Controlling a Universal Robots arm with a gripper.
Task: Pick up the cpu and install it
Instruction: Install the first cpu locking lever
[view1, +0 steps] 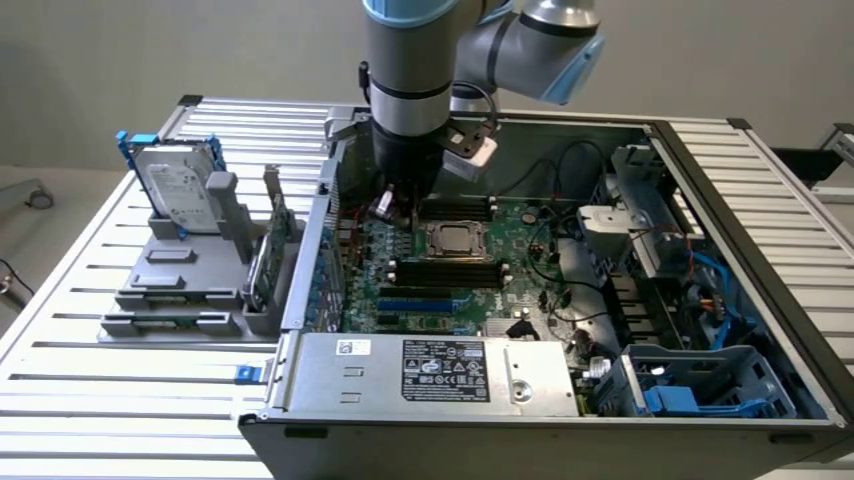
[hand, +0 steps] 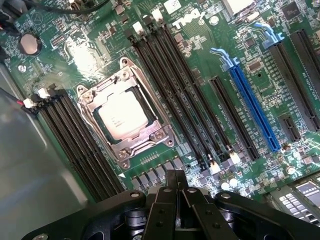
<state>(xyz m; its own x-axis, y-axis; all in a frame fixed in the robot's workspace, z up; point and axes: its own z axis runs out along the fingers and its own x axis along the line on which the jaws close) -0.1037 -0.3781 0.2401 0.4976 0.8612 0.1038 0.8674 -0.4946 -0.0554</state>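
The cpu (view1: 454, 238) is a small square chip with a pale metal top. It lies flat inside the metal socket frame (hand: 87, 102) on the green motherboard (view1: 521, 255), and it is also seen from above as the cpu (hand: 122, 116). My gripper (view1: 386, 206) hangs over the board inside the open computer case, to the exterior view's left of the socket and apart from the chip. In the wrist view my gripper (hand: 176, 186) has its black fingers pressed together, shut, with nothing between them.
Black memory slots (hand: 175, 90) flank the socket, and a blue expansion slot (hand: 252, 107) lies further off. Case walls (view1: 314, 250) and the power supply (view1: 427, 370) ring the board, with cables (view1: 574, 290) beside it. A hard drive in a blue bracket (view1: 180, 185) stands on a grey holder outside the case.
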